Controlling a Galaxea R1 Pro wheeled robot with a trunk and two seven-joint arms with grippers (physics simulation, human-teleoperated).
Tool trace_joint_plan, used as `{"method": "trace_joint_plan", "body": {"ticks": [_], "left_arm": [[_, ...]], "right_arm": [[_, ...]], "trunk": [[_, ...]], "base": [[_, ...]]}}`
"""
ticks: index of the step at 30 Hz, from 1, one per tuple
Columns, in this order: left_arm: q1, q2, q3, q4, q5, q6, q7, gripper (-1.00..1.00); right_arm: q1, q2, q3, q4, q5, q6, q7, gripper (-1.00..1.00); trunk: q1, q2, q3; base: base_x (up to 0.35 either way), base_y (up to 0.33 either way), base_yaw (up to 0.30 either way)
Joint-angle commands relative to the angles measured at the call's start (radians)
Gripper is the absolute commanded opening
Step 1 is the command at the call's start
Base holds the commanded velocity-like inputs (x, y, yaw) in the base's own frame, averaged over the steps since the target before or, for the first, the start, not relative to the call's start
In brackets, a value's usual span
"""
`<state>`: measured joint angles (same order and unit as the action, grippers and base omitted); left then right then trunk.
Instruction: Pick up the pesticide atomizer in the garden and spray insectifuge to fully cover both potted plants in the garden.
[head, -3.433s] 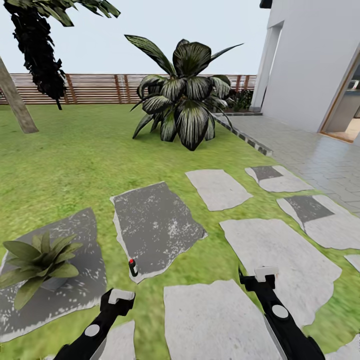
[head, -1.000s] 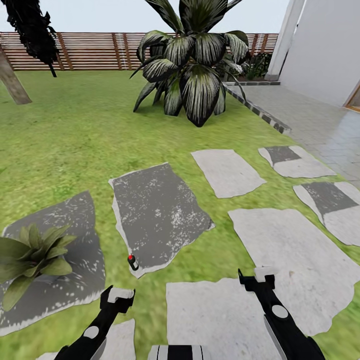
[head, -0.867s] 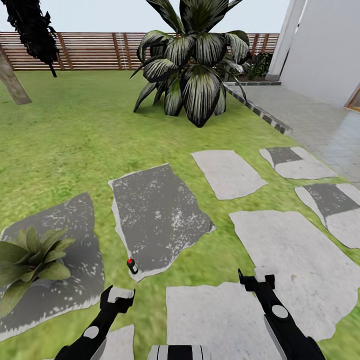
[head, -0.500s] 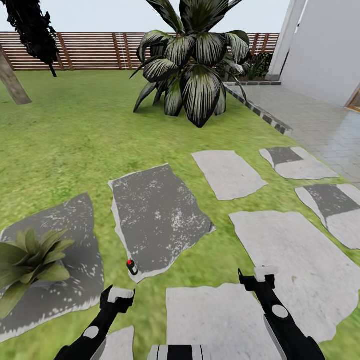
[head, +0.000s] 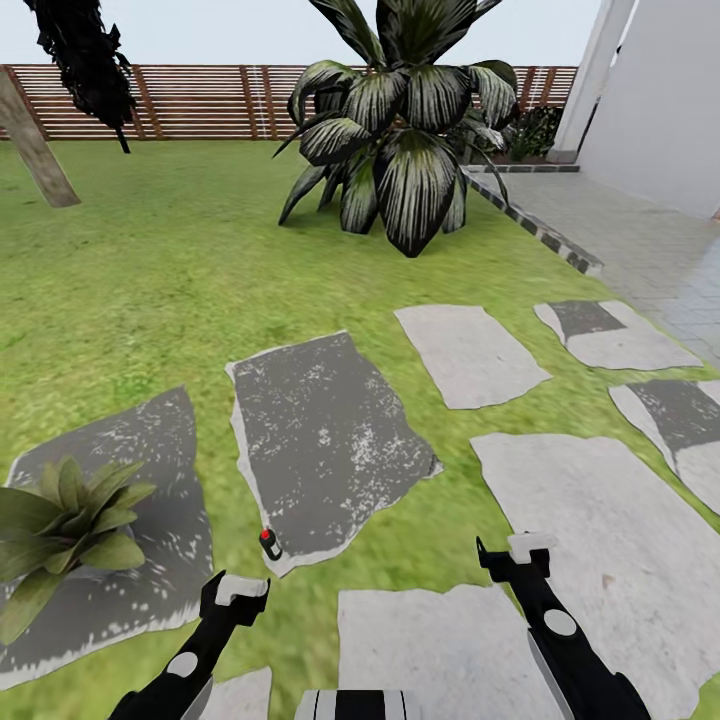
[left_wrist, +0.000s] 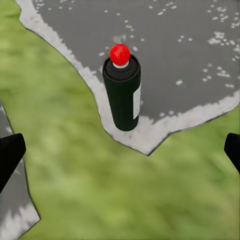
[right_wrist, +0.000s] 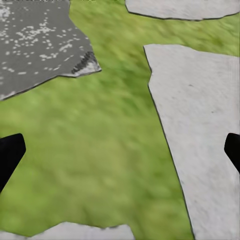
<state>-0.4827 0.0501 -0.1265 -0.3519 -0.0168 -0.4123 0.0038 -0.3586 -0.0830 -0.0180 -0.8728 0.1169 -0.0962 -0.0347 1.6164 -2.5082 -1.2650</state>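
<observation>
So the pesticide atomizer (head: 269, 544) is standing upright right at the near tip of a dark grey speckled stepping slab (head: 325, 440), basically on the pale edge where the stone meets the lawn (head: 170, 270). Tiny dark bottle, red ball-shaped top, and there's a pale label down one side. In the left wrist view the bottle (left_wrist: 122, 90) sits dead centre ahead of the fingers, with grass between it and the camera.

The left gripper (head: 233, 598) hangs low over the grass just short of the bottle, not touching it. Its black fingertips (left_wrist: 10, 152) poke in at the two far edges of the wrist picture, so the jaws are spread wide with nothing in them. Same deal on the right: the right gripper (head: 517, 562) hovers over a light grey slab (head: 600, 540), well apart from the atomizer, fingertips (right_wrist: 9, 150) wide apart and holding nothing.

One potted plant (head: 62, 518), a low rosette of pointed olive leaves, sits on another dark slab (head: 150, 470) off to the robot's left. Further back there's a big dark plant with white-striped leaves (head: 405, 130), a brown slat fence (head: 200, 100), a leaning tree trunk (head: 35, 145), and a paved patio (head: 650, 260) by a white wall (head: 665, 100) on the right.
</observation>
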Motion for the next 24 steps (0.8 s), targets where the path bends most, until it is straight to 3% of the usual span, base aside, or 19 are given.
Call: {"method": "trace_joint_plan", "body": {"ticks": [1, 9, 17, 24], "left_arm": [[0.000, 0.000, -0.002, 0.001, -0.002, -0.003, 0.001, 1.00], [0.000, -0.003, -0.002, 0.001, -0.002, -0.002, 0.001, 1.00], [0.000, -0.003, -0.002, 0.001, -0.002, -0.003, 0.001, 1.00], [0.000, -0.003, -0.002, 0.001, -0.001, -0.003, 0.001, 1.00]], "right_arm": [[0.000, 0.000, 0.000, 0.001, 0.010, -0.002, -0.004, 1.00], [0.000, 0.000, 0.000, 0.000, 0.010, -0.002, -0.004, 1.00], [0.000, 0.000, 0.000, 0.001, 0.010, -0.002, -0.004, 1.00], [0.000, 0.000, 0.000, 0.000, 0.010, -0.002, -0.004, 1.00]], "trunk": [[0.000, 0.000, -0.001], [0.000, 0.000, -0.001], [0.000, 0.000, -0.001], [0.000, 0.000, -0.001]], "base": [[0.011, 0.000, 0.004], [0.055, -0.090, 0.002], [0.062, -0.076, 0.199], [0.035, -0.003, 0.041]]}}
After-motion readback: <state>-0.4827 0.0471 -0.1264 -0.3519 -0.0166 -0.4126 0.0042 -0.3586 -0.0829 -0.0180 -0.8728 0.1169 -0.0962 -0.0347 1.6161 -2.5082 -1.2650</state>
